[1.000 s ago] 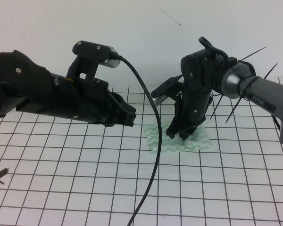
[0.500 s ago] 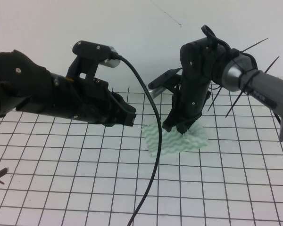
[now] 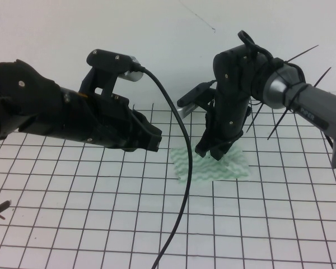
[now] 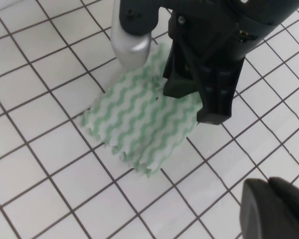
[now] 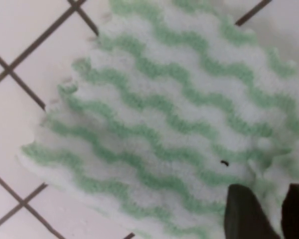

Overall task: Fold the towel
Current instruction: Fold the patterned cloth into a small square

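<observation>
White gridded desk (image 3: 101, 213). Towel (image 3: 213, 169) lies mid-desk, already folded over. Right claw (image 3: 213, 152) sits low over its far side, slightly spread. Left claw (image 3: 152, 139) hovers near the towel, pressed together. We judge this the end of the fold; next, lift the right claw away and leave the towel there.

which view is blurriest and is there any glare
Right wrist view is softest: towel out of focus, right gripper a blur at its edge. Left wrist view is sharp on the towel, the left gripper blurred close to the lens, off the towel. High view evenly lit, no harsh glare.
</observation>
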### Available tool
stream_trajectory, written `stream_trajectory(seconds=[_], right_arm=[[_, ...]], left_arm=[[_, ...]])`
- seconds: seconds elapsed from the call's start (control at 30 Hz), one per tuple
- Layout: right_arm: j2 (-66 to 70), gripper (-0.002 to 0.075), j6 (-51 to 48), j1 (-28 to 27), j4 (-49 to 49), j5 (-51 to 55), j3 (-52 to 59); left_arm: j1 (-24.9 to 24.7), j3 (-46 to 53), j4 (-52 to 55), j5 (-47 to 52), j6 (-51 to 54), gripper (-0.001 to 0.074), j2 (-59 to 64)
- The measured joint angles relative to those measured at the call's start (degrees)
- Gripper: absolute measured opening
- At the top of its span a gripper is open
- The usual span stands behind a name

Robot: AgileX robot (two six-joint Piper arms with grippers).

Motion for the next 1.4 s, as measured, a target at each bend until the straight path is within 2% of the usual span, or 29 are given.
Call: stream_trajectory(seconds=[0.13,0.43,0.7,1.0,1.1,1.17,1.27,1.4], right_arm=[[0.0,0.0220,0.5,0.0,0.0,0.0,0.0],[-2.0,0.0246,1.0,0.0,0.5,1.4,-0.1],[-1.7,0.0347,-1.6,0.0,3.4,1.5,-0.1],[-4.1,0.0358,-7.0,-0.1,2.2,1.7,-0.1],[-8.1,0.0323,-5.1,-1.0,2.2,1.7,0.0],[-11.6,0.0259,-3.8,-2.2,2.2,1.7,0.0],[-17.2,0.0102,-2.8,-4.4,2.2,1.9,0.0],[-25.4,0.0024,-2.9,-6.1,2.5,2.0,0.0]], left_arm=[[0.0,0.0,0.0,0.2,0.0,-0.0001,0.0],[0.0,0.0,0.0,0.2,0.0,-0.0001,0.0],[0.0,0.0,0.0,0.2,0.0,-0.0001,0.0],[0.0,0.0,-0.1,1.8,-0.1,-0.0001,-0.1],[0.0,0.0,0.0,2.1,-0.1,-0.0001,-0.6],[0.1,0.0,0.1,2.5,-0.1,-0.0001,-0.9],[0.5,0.0,0.6,3.3,-0.1,-0.0001,-2.2],[0.7,0.0,2.0,3.5,-0.1,-0.0001,-4.8]])
